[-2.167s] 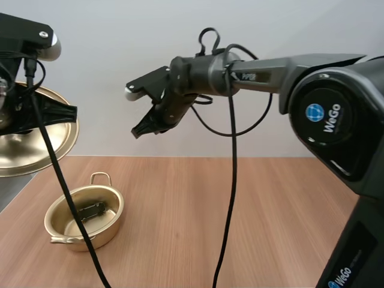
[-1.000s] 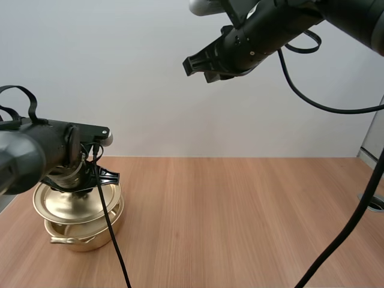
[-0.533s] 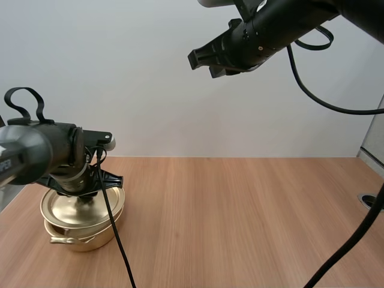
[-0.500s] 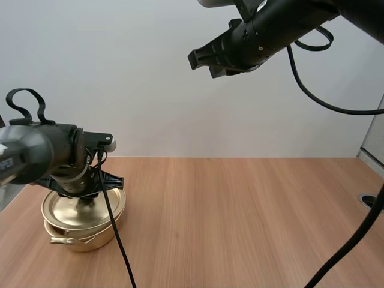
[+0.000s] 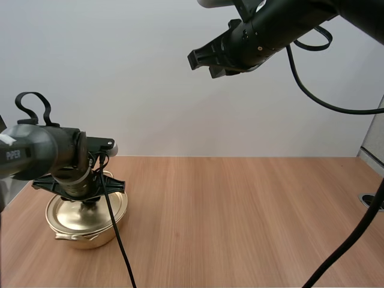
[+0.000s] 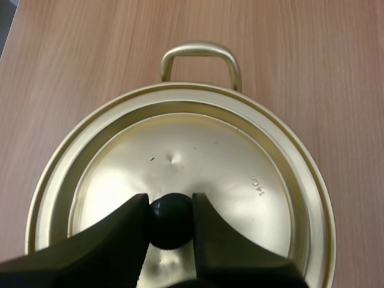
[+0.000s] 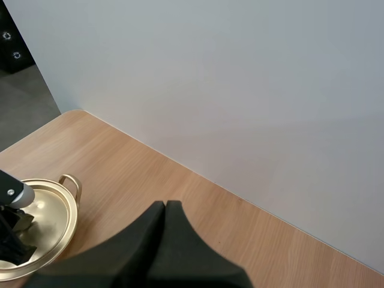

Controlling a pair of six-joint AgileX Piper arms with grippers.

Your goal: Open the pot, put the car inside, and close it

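On the wooden table (image 5: 240, 210), near its left end, a gold pot (image 5: 90, 235) is covered by its lid (image 6: 240, 162), so the inside is hidden. The right gripper (image 7: 165, 207) is held high, fingers pressed together. The lid's black knob (image 6: 171, 223) is pinched by the left gripper (image 6: 170, 207).
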